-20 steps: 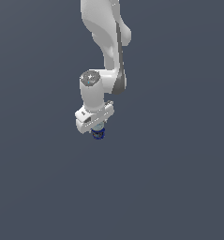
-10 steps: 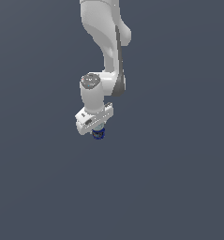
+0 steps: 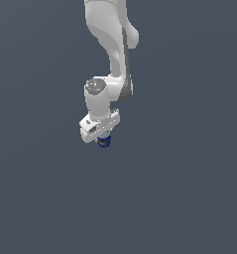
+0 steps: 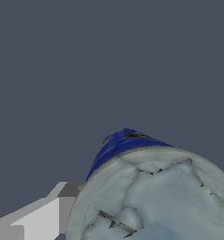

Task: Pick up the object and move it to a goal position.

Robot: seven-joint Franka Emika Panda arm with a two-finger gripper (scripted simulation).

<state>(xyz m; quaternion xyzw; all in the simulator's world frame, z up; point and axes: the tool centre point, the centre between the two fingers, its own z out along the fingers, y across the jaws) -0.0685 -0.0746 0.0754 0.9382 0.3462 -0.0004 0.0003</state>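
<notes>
Exterior view: hand (image 3: 103,140) pointing down, object (image 3: 104,142) tucked directly beneath the white hand body, apparently clamped between the fingers; object still on the surface. Goal not marked.

Wrist view: object (image 4: 146,187) right against the camera, pale top facing it, blue side beyond; one finger (image 4: 38,218) touching beside. Long axis apparently along the hand's approach.

Object (image 4: 127,143) — glossy blue sides (mottled pale top).

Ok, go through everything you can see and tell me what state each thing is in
Blue can: held at the gripper, still on the surface, pale bluish-white end toward the wrist camera.
Gripper: jaws shut on the blue can, pointing down.
Arm: reaching down from above.
</notes>
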